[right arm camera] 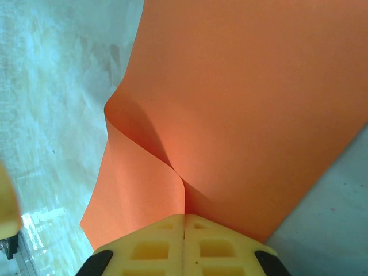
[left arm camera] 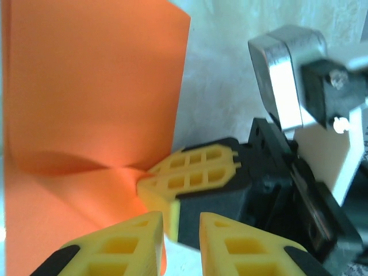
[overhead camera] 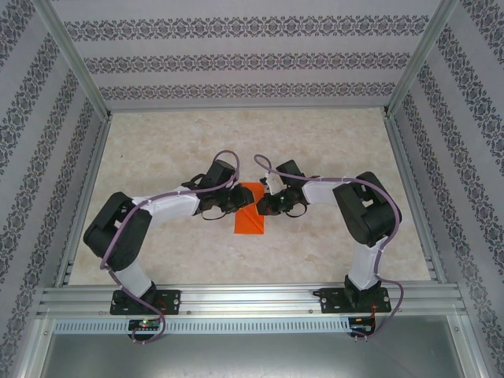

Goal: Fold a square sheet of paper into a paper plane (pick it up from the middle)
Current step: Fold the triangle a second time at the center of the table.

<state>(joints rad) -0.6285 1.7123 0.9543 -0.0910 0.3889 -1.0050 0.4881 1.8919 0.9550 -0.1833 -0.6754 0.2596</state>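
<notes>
At table [overhead camera: 157, 142] centre, the right gripper [right arm camera: 184, 219] is clamped on a raised fold of the square sheet of paper [right arm camera: 247, 98]. The left gripper [left arm camera: 180, 221] stands slightly parted beside it, holding nothing.

Top external: left gripper [overhead camera: 237, 201] and right gripper [overhead camera: 268, 206] are both down at the orange sheet [overhead camera: 250, 222], facing each other, close. Sheet sits between them on the marbled table [overhead camera: 157, 150]. Its near end sticks out past both, toward the arm bases. Too dark and small to read either grip.
</notes>
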